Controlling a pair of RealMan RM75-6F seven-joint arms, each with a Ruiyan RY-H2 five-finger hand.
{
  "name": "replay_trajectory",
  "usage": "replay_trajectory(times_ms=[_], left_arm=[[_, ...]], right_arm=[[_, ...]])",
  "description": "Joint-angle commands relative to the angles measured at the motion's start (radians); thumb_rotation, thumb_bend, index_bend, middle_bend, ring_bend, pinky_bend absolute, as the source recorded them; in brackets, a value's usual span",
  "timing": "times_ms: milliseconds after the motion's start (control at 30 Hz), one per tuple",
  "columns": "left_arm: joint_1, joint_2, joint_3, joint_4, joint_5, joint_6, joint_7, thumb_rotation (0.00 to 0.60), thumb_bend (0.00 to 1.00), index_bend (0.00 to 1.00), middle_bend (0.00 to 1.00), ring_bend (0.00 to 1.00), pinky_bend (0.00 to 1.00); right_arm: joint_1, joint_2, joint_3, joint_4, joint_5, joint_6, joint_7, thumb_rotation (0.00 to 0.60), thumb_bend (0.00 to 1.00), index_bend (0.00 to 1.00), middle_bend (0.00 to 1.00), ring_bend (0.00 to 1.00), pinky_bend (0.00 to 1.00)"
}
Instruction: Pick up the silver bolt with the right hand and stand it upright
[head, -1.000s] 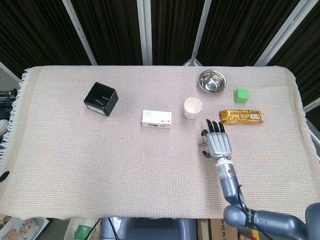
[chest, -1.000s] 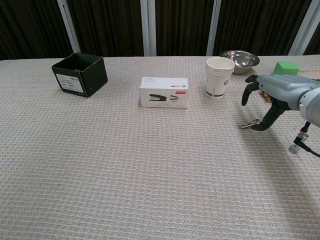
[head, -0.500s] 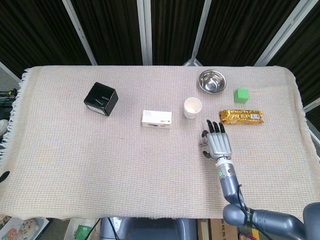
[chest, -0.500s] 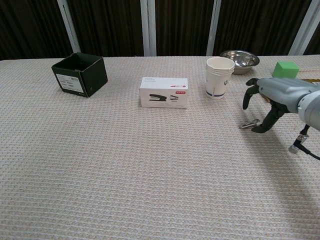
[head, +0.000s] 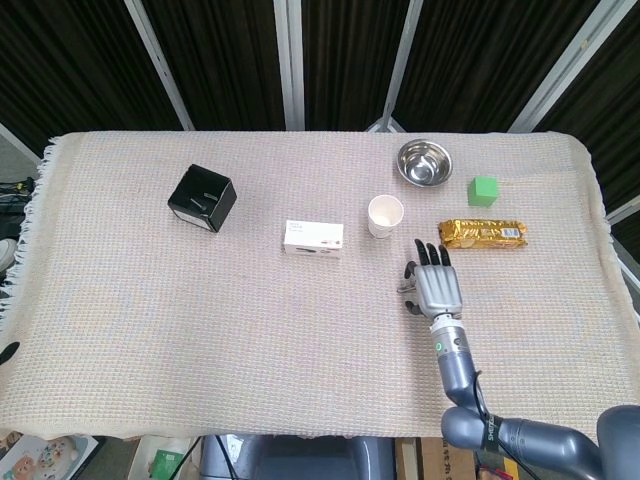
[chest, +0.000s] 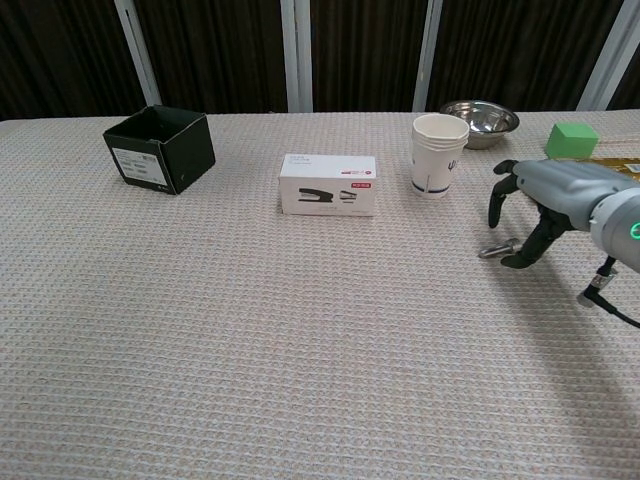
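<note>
The right robot hand (chest: 545, 205) arches over the flat-lying silver bolt (chest: 497, 247), thumb touching it, grasp unclear.

The right hand (head: 435, 290) hides only a small part of the silver bolt (chest: 497, 247).

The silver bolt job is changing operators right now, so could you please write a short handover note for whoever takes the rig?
Right hand: low over the silver bolt, thumb at it, fingers curled down; a firm grip isn't clear.
Left hand: not in view.
Bolt: lying flat on the cloth, in front of and to the right of the paper cup.
Done: approach only.
Left: secure the grip, lift, stand the bolt upright, release.
</note>
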Motion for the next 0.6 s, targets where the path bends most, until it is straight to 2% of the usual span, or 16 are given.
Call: replay_trajectory(times_ms=[33,333,600], left_arm=[[0.000,0.000,0.000,0.000,-0.001,-0.001,0.000,0.600,0.04,0.16,0.10,0.01,0.01],[-0.001,0.002,-0.001,0.002,-0.003,-0.004,-0.005,0.600,0.04,0.16,0.10,0.01,0.01],[-0.003,0.000,-0.001,0.002,-0.004,-0.007,-0.003,0.600,0.04,0.17,0.10,0.01,0.01]], right_arm=[[0.002,-0.006,0.000,0.006,-0.001,0.000,-0.001,0.600,0.23,0.47,0.00,0.00,0.00],[0.005,-0.029,0.006,0.031,0.007,-0.005,-0.004,0.600,0.28,0.49,0.00,0.00,0.00],[0.009,-0.049,0.009,0.057,0.005,-0.014,0.001,0.600,0.29,0.49,0.00,0.00,0.00]])
